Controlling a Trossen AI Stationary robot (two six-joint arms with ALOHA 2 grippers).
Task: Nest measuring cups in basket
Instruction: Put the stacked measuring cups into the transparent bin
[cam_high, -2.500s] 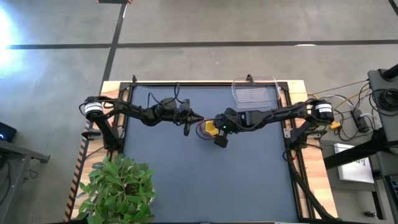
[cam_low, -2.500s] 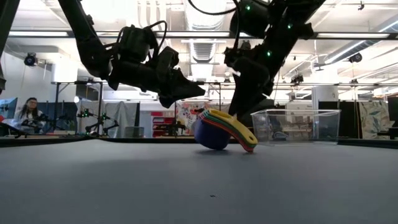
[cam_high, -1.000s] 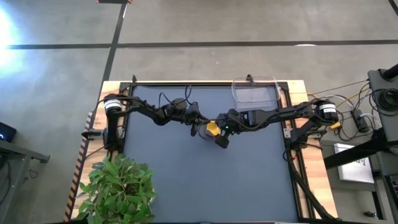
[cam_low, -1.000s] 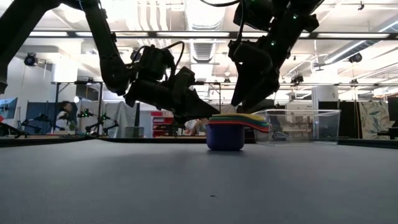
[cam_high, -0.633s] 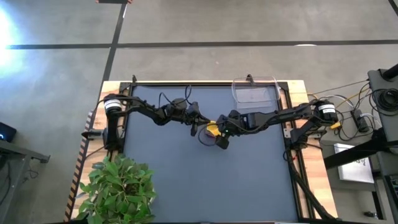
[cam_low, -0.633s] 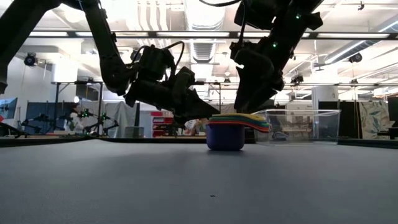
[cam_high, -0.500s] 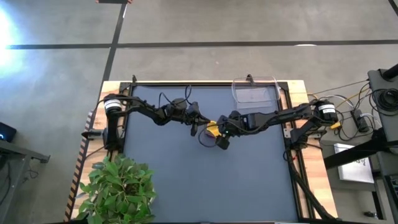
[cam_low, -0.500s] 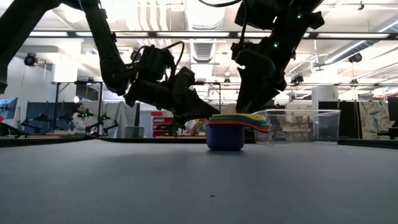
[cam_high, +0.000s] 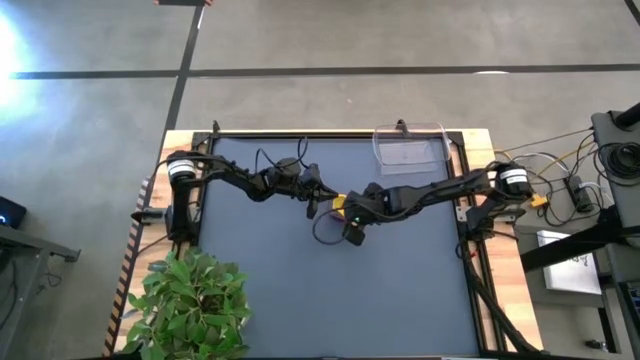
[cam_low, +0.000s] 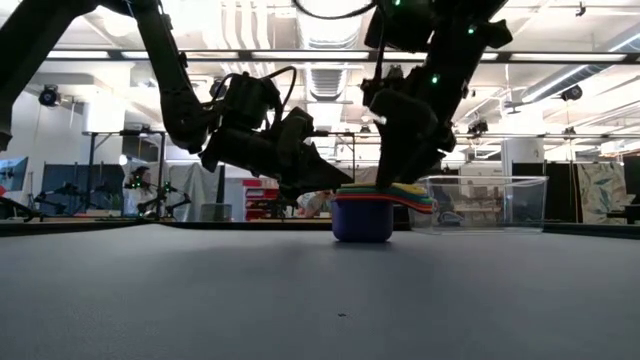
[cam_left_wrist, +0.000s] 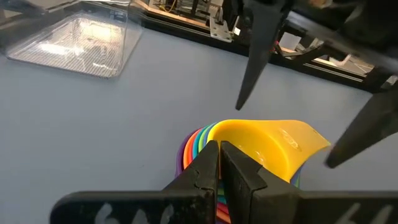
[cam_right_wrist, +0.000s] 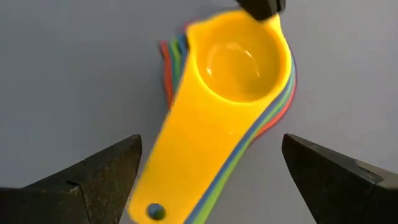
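Observation:
The measuring cups (cam_right_wrist: 239, 59) stand nested in one stack on the dark mat, the yellow one on top and a blue-purple one (cam_low: 362, 220) at the bottom. Their handles (cam_low: 415, 198) fan out to the right and toward the near edge. My left gripper (cam_left_wrist: 217, 155) is shut, with its tips at the stack's rim on the side away from the handles. My right gripper (cam_right_wrist: 211, 146) hangs open above the handles, one finger on either side and clear of them. The basket (cam_high: 410, 152), a clear tray, stands at the table's far right. My left gripper has its shut fingertips (cam_low: 335, 183) against the yellow top cup's rim (cam_left_wrist: 231, 134), on the side opposite the handle. The fingers come slanting down from the table's left. The stack stands upright with its bottom cup on the mat.
A potted plant (cam_high: 190, 305) stands off the table's near left corner. Bare dark mat (cam_high: 330, 300) lies between the stack and the near edge. In the low view a person (cam_low: 135, 185) sits in the room beyond the table.
My right gripper has sunk a little toward the stack's handles and turned slightly, staying open. The stack was tipped before and now stands upright.

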